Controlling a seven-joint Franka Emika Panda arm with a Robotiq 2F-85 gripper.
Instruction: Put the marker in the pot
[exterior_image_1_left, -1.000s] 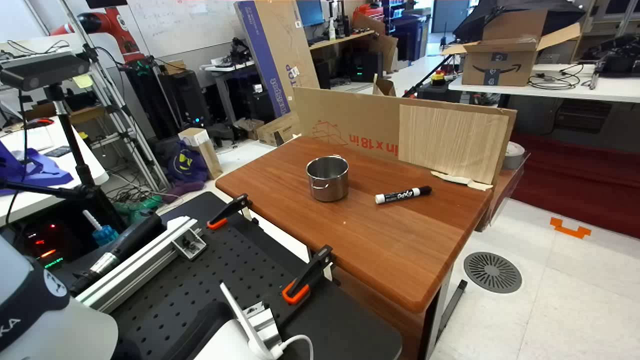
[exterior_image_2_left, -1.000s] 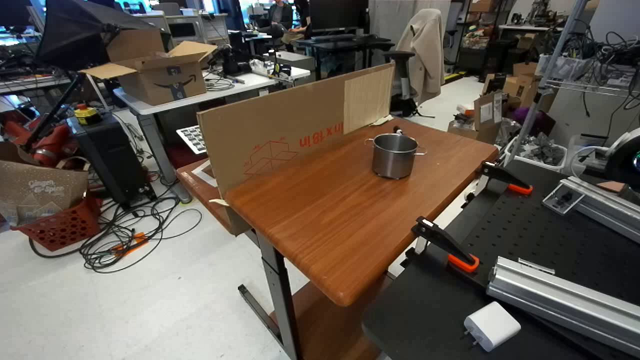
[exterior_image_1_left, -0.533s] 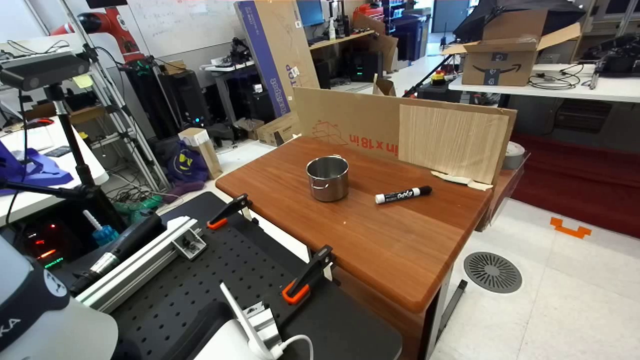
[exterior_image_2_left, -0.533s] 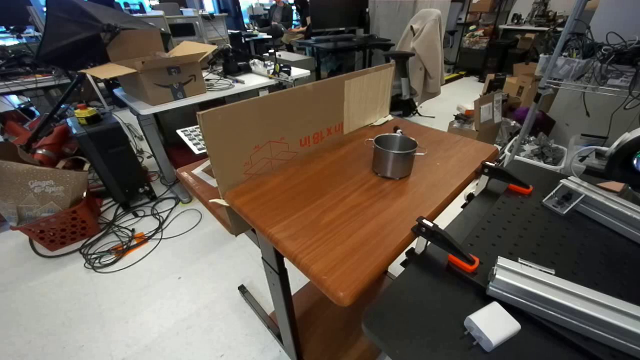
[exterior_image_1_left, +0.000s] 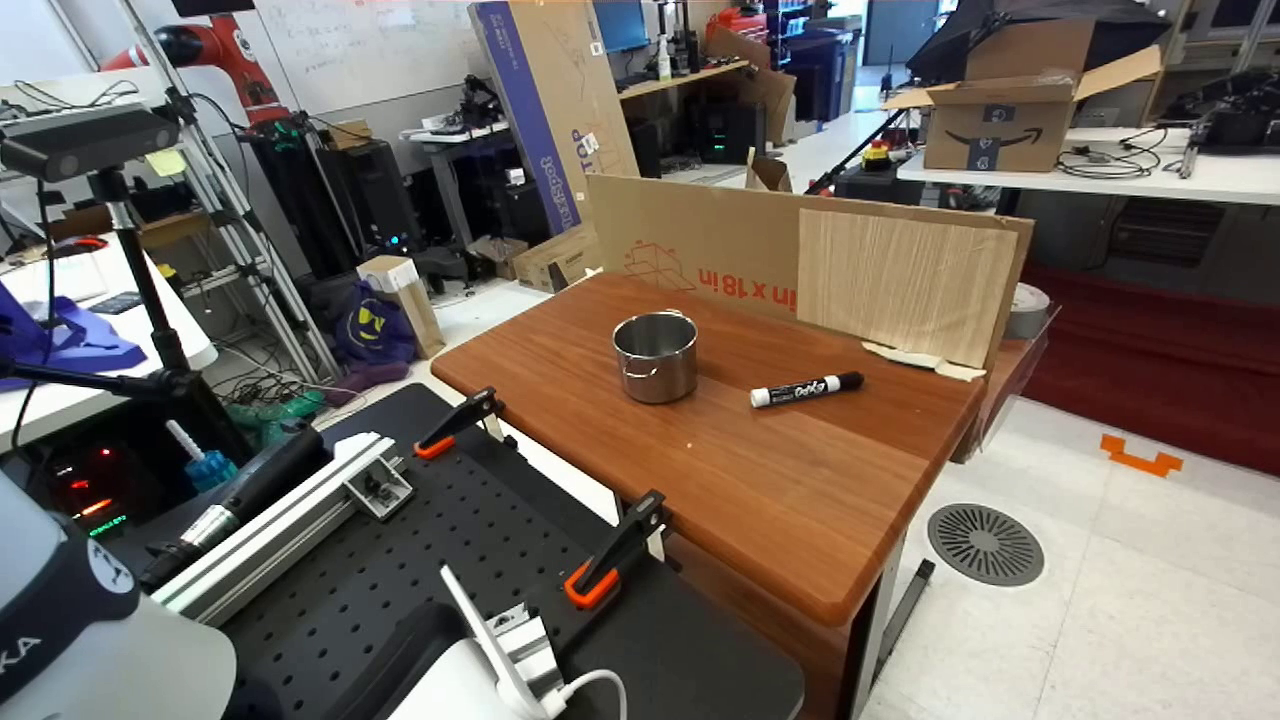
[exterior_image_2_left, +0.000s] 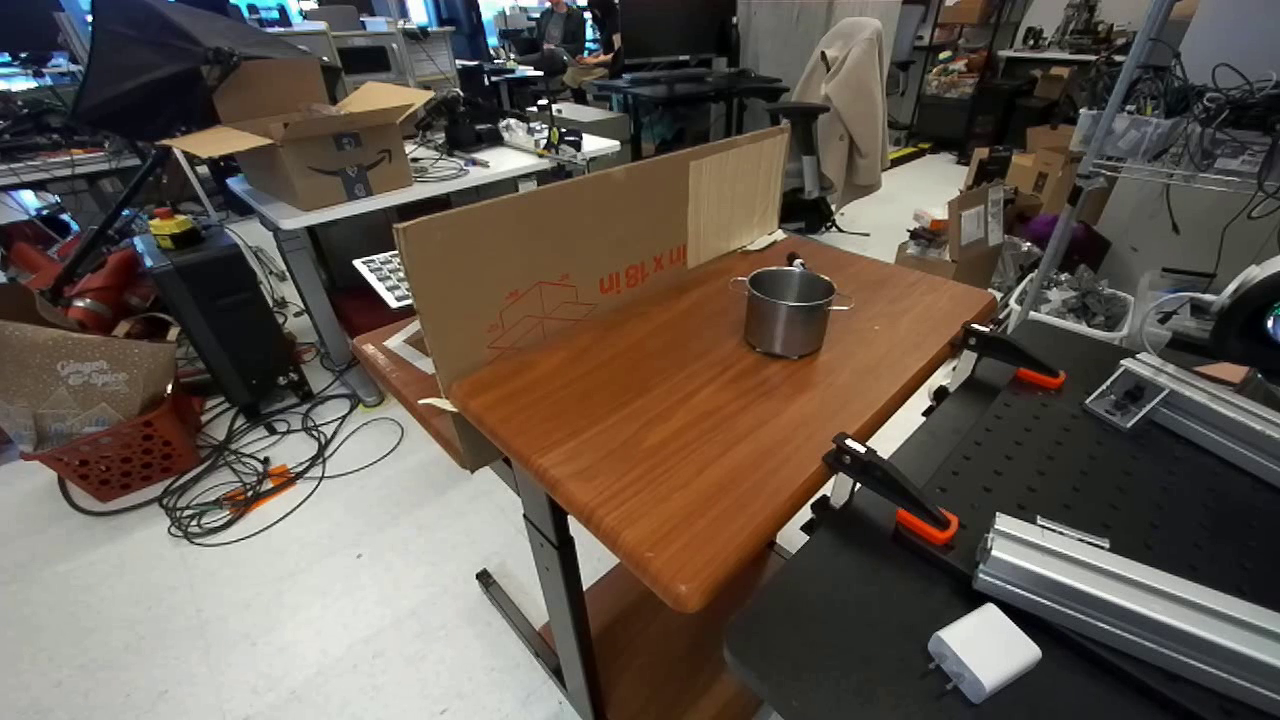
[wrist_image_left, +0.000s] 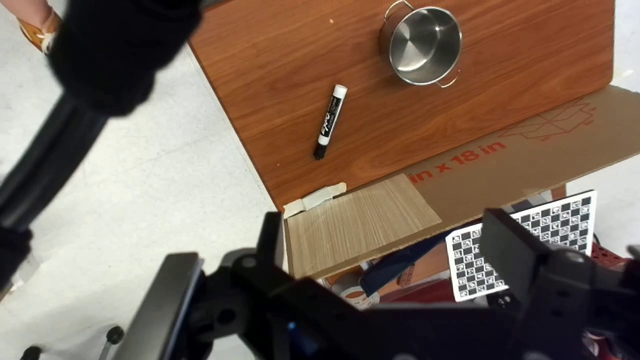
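Observation:
The marker (exterior_image_1_left: 806, 390) is a black and white pen with a black cap, lying flat on the brown table. In the wrist view the marker (wrist_image_left: 330, 120) lies apart from the pot. In an exterior view only the marker's cap end (exterior_image_2_left: 796, 261) shows behind the pot. The pot (exterior_image_1_left: 656, 362) is silvery, upright, with small wire handles. It also shows in an exterior view (exterior_image_2_left: 787, 322) and, with nothing visible inside, in the wrist view (wrist_image_left: 425, 46). My gripper (wrist_image_left: 382, 215) is open and empty, away from both things. The gripper is out of view in both exterior views.
A cardboard panel (exterior_image_1_left: 700, 232) stands along the table's far edge, with a wood-grain patch (exterior_image_1_left: 905, 285) on it. Black clamps with orange tips (exterior_image_1_left: 620, 550) hold the near edge by the black pegboard (exterior_image_1_left: 480, 540). A checkered board (wrist_image_left: 470, 260) lies beyond the panel.

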